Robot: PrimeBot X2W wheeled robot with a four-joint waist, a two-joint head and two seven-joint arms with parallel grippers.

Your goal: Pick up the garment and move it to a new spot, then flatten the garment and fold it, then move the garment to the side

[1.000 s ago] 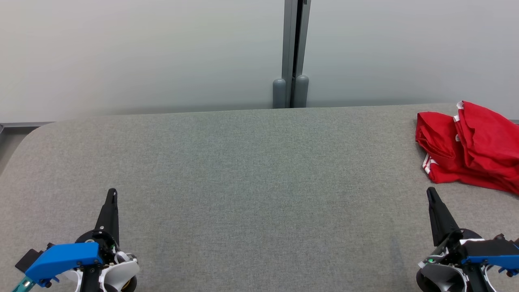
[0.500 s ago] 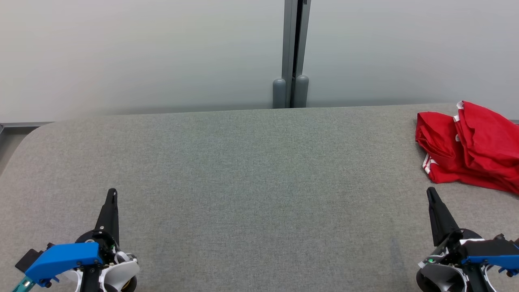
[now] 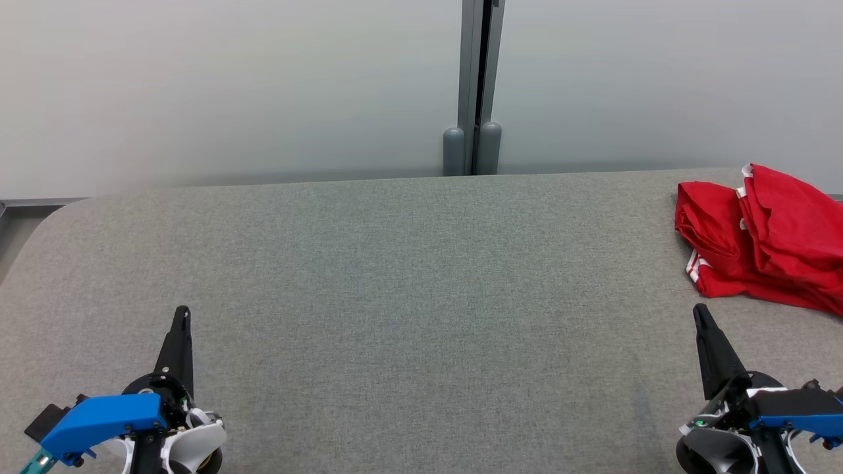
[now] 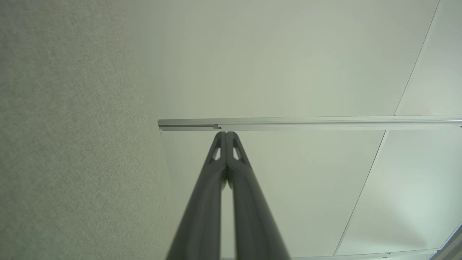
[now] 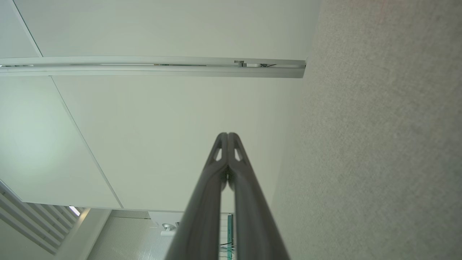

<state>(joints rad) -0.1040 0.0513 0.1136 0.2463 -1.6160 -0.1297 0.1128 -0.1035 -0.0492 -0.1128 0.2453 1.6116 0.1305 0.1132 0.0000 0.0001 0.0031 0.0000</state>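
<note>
- The right gripper (image 3: 701, 317) sits at the near right of the grey padded table (image 3: 408, 283). Its two dark fingers are pressed together on nothing, with the tips pointing toward the far side.
- The left gripper (image 3: 182, 317) sits at the near left, fingers likewise together and empty, well apart from the cloth.
- The red garment (image 3: 757, 237) lies bunched at the far right of the table. It is just beyond the right gripper's tips and slightly to their right, near but not touching.
- It looks light, soft and limp. It should sag and drape when lifted, and a pinch on one layer may drag the other folds along.
- The white-striped hem (image 3: 693, 266) on its near left edge seems the handiest place to pinch, being closest to the right gripper.
- Its right part runs off the head view, so the full outline, perhaps a shirt, cannot be told.
</note>
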